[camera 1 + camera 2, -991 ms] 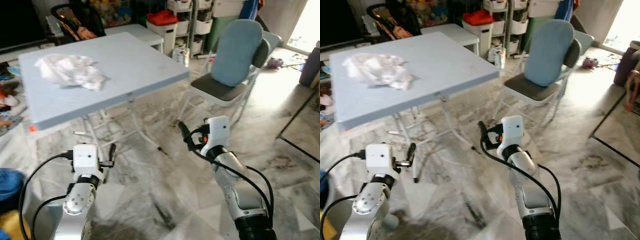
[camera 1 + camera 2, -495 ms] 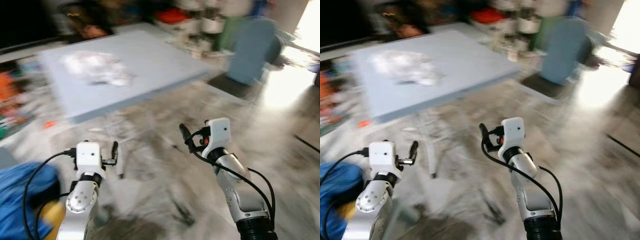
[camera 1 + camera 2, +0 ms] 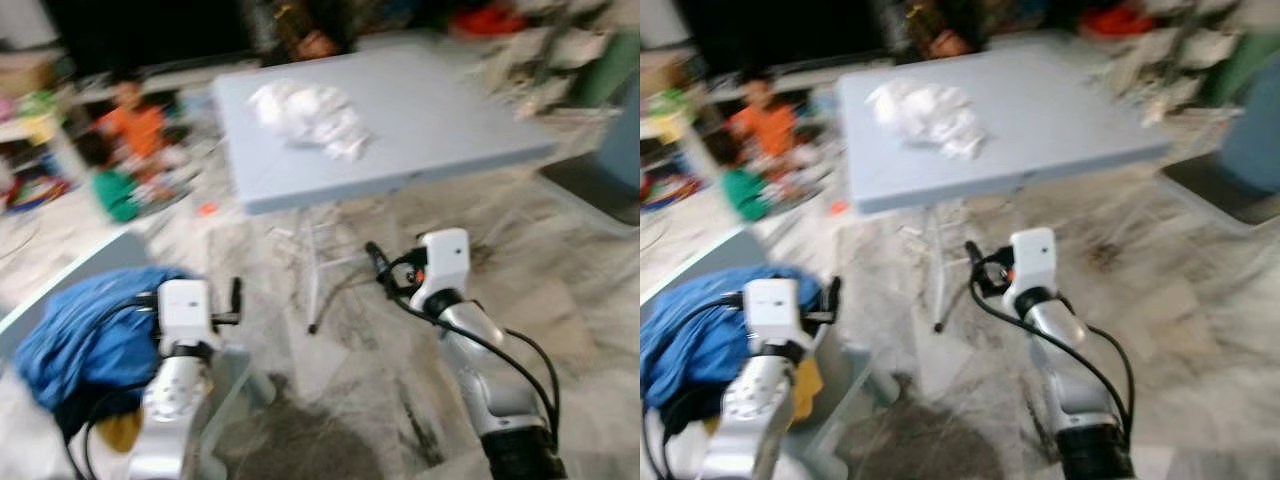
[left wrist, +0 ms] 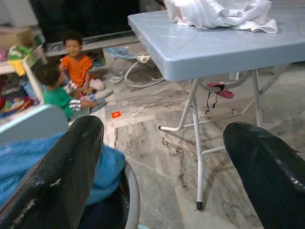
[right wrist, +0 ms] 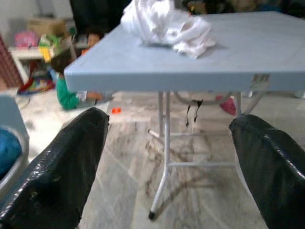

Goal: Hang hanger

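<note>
The smooth pale-blue folding table (image 3: 440, 110) stood on thin metal legs over veined marble floor (image 3: 350, 400); a crumpled white cloth (image 3: 310, 112) lay on its top. Blue fabric (image 3: 85, 335) was heaped in a grey round-rimmed basket (image 4: 131, 191). The left gripper (image 4: 162, 167) and right gripper (image 5: 167, 162) were both spread and empty. No hanger could be made out. Versus one second earlier, the camera had swung left, revealing two seated people (image 4: 66, 71).
</note>
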### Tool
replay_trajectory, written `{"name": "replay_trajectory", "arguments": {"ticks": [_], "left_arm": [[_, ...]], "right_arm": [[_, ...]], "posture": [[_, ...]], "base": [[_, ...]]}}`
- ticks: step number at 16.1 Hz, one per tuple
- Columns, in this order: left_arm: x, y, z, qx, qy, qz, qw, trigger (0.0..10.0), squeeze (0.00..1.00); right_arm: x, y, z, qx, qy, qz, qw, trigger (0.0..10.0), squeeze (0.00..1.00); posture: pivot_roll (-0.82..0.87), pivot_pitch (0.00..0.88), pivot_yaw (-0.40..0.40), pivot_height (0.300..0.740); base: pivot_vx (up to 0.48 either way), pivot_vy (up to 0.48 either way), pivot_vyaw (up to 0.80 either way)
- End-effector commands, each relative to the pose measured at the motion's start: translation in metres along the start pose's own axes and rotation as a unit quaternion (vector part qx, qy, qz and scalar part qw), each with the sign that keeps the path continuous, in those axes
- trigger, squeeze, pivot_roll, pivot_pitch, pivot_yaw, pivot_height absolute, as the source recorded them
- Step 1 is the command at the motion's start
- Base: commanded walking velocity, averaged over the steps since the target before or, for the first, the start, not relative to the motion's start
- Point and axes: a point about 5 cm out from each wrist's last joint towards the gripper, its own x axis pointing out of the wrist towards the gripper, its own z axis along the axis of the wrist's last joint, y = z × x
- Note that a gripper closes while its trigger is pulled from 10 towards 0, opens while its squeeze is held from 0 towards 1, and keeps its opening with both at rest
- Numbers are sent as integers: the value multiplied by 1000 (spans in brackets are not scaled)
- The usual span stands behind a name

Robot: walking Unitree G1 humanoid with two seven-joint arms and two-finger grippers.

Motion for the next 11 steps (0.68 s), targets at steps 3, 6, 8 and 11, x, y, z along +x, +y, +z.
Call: {"name": "replay_trajectory", "arguments": {"ticks": [3,6,8,11], "left_arm": [[1,7,-1,9,0,9,1000,10000,0],[2,7,-1,6,-3,5,1000,10000,0],[2,6,0,-4,-3,-4,1000,10000,0],[2,7,0,-10,-3,0,1000,10000,0]], "right_arm": [[3,3,9,-1,-15,6,1000,10000,0],[4,4,9,-1,-15,10,1000,10000,0],[4,5,9,-1,-15,14,1000,10000,0],[3,6,8,6,-13,19,1000,10000,0]], "posture": [[-74,0,23,736],[-75,0,23,736],[-76,0,24,736],[-76,0,23,736]], "base": [[0,0,800],[0,0,800],[0,0,800],[0,0,317]]}}
